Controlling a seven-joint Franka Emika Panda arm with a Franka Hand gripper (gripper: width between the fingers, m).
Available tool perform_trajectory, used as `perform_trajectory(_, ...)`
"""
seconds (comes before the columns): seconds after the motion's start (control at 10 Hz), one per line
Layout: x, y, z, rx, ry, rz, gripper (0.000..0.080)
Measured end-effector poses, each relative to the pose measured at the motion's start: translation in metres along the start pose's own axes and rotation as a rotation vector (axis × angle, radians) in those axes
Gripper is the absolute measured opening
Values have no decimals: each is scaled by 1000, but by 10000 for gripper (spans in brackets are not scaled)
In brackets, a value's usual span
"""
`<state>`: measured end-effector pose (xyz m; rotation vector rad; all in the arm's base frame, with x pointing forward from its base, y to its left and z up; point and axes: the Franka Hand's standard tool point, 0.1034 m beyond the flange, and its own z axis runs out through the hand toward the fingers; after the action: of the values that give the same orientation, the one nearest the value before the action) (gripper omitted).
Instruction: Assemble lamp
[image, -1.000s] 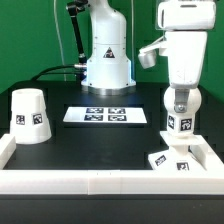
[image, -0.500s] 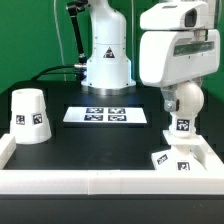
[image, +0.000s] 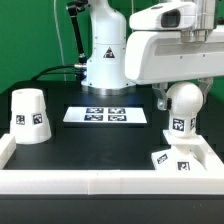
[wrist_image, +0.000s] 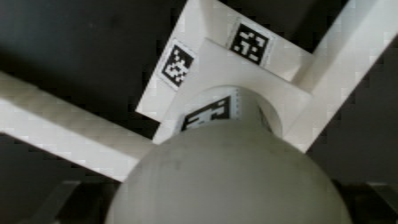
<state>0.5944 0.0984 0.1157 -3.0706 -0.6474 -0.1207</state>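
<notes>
Bulb (image: 181, 108) stands upright directly under the gripper (wrist_image: 222, 208), round head up and tagged neck pointing down toward the base (image: 172, 160). In the wrist view the head fills the foreground, with a dark finger (wrist_image: 57, 204) showing past it on each side. Those fingers press on the head, so the tool is clenched. In the exterior view the fingers show below the big white arm (image: 165, 45), on either side of the head.

The base lies flat just below the tool, under the bulb's neck, with 2 tags showing on its sloping sides in both views. Whether the neck is seated in the base or only rests against it cannot be told. The base sits inside the corner formed by the white rails (image: 100, 180), close to both of them, so that corner holds the base with the bulb over it.

The shade (image: 30, 115) stands on the black table (image: 90, 145) well apart from the tool, toward the exterior view's left. It is the 1 cup-like part, and it stands with its wide end down and narrow end up, 2 tags on its wall; what is under it is hidden.

The marker board (image: 105, 116) lies flat between the shade and the tool, carrying 4 tags.
</notes>
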Motion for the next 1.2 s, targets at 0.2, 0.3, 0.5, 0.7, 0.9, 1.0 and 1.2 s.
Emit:
perform_trajectory(0.2, 0, 0, 0, 0, 0, 114, 579)
perform_trajectory(0.3, 0, 0, -1, -1, 1, 272, 579)
perform_trajectory(0.5, -2, 1, -1, -5, -6, 513, 579)
perform_trajectory(0.7, -5, 0, 0, -9, -31, 719, 579)
perform_trajectory(0.9, -7, -1, 0, -4, -40, 864, 579)
perform_trajectory(1.0, -7, -1, 0, -3, -41, 912, 579)
perform_trajectory(1.2, -6, -2, 0, 5, -44, 1042, 579)
